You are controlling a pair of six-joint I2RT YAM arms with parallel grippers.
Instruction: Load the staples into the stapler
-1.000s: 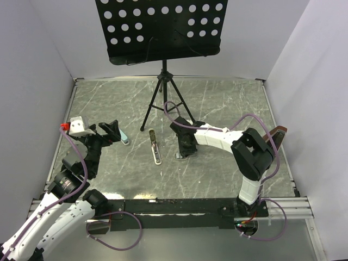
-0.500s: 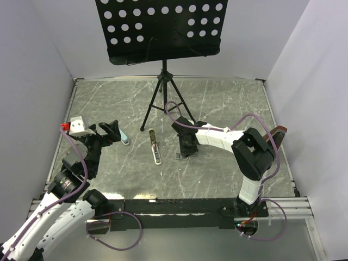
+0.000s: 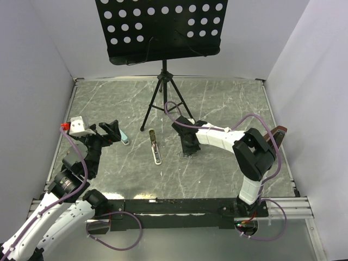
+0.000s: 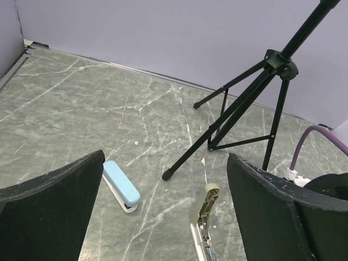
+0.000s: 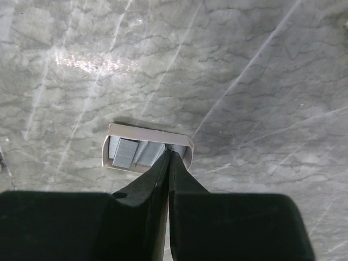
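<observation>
Fingers [image 5: 156, 182] of right gripper [image 5: 172, 154] clamped shut inside box [image 5: 147, 130], shifted slightly right; strip [image 5: 122, 152] grasp unconfirmed, extraction pending. Left gripper [image 4: 166, 160] spread.

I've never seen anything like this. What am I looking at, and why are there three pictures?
Two robot arms are bolted to a grey table. One picture looks down from above; the other two come from cameras on each wrist. On the table: a blue stapler, an opened stapler, a music stand and a small box of staples. The left tool is open, holding nothing. The right tool is shut, tips at the box; whether it pinches staples is unclear.
</observation>
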